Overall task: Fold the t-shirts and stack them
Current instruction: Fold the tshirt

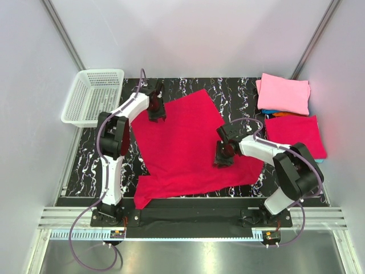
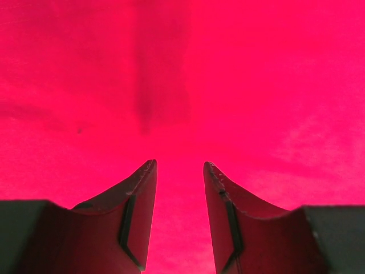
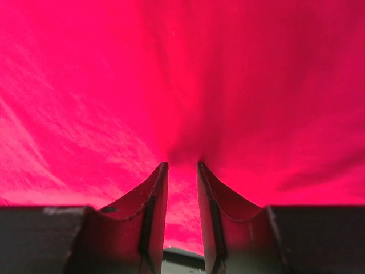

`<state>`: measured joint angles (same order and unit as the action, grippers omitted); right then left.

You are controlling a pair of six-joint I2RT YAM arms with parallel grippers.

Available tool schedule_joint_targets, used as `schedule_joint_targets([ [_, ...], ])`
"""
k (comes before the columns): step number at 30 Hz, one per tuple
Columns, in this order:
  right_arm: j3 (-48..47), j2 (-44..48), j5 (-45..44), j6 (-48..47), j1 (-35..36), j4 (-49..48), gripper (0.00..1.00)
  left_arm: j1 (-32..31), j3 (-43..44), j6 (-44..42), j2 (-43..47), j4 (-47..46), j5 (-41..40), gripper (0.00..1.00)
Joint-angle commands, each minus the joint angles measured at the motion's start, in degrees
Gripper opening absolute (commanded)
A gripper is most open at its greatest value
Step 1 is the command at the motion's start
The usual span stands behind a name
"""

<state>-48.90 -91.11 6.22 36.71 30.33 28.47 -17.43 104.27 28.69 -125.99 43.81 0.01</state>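
A crimson-red t-shirt (image 1: 182, 142) lies spread out on the black marbled table (image 1: 234, 91). My left gripper (image 1: 156, 112) stands over its far left corner. In the left wrist view its jaws are apart (image 2: 179, 165), with flat red cloth (image 2: 228, 85) filling the frame and nothing between them. My right gripper (image 1: 223, 157) rests on the shirt's right part. In the right wrist view its jaws stand narrowly apart (image 3: 182, 164), tips pressed into the cloth (image 3: 114, 85), which puckers around them. A folded pink t-shirt (image 1: 283, 94) lies at the back right, and a folded red one (image 1: 295, 134) in front of it.
A white mesh basket (image 1: 93, 97) stands at the back left, off the table's corner. Turquoise and orange cloth edges (image 1: 274, 113) peek out under the pink shirt. Grey walls close in both sides and the back.
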Motion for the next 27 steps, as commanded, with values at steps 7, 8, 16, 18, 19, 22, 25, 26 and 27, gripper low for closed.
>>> schedule_joint_targets([
  [7, -1.54, -6.09, -5.95, 1.09, 0.44, -1.92, 0.36, -0.67, 1.12, -0.83, -3.47, 6.28, -8.18, 0.43],
  [8, -1.81, -6.53, -5.87, 1.08, 0.44, -1.84, 0.37, -0.59, 0.42, -0.56, -3.64, 6.98, -8.79, 0.43],
  [16, -7.78, -12.33, -14.74, -1.81, 0.17, 2.9, 0.46, -0.67, -10.39, 3.74, 0.57, 8.66, -13.63, 0.43],
  [18, -9.79, -13.65, -15.62, -2.95, -0.7, 3.87, 0.46, -0.67, -14.34, 4.79, 2.68, 8.48, -14.16, 0.43],
  [19, -10.33, -14.0, -15.62, -3.39, -2.1, 4.14, 0.47, -0.76, -15.66, 4.97, 3.38, 8.22, -14.51, 0.43],
  [22, -13.05, -15.06, -14.75, -5.15, -4.74, 5.1, 0.47, -1.2, -22.16, 6.38, 7.24, 6.91, -14.87, 0.42],
  [25, -16.74, -15.85, -12.2, -6.73, -9.22, 6.68, 0.46, -2.34, -29.1, 7.96, 12.25, 5.15, -12.93, 0.42],
  [26, -17.88, -16.64, -11.93, -7.09, -10.62, 7.04, 0.46, -3.04, -32.69, 8.66, 13.66, 4.62, -12.58, 0.42],
  [27, -20.94, -17.17, -11.58, -8.22, -11.07, 8.61, 0.46, -3.83, -34.55, 9.28, 14.8, 3.83, -9.88, 0.42],
])
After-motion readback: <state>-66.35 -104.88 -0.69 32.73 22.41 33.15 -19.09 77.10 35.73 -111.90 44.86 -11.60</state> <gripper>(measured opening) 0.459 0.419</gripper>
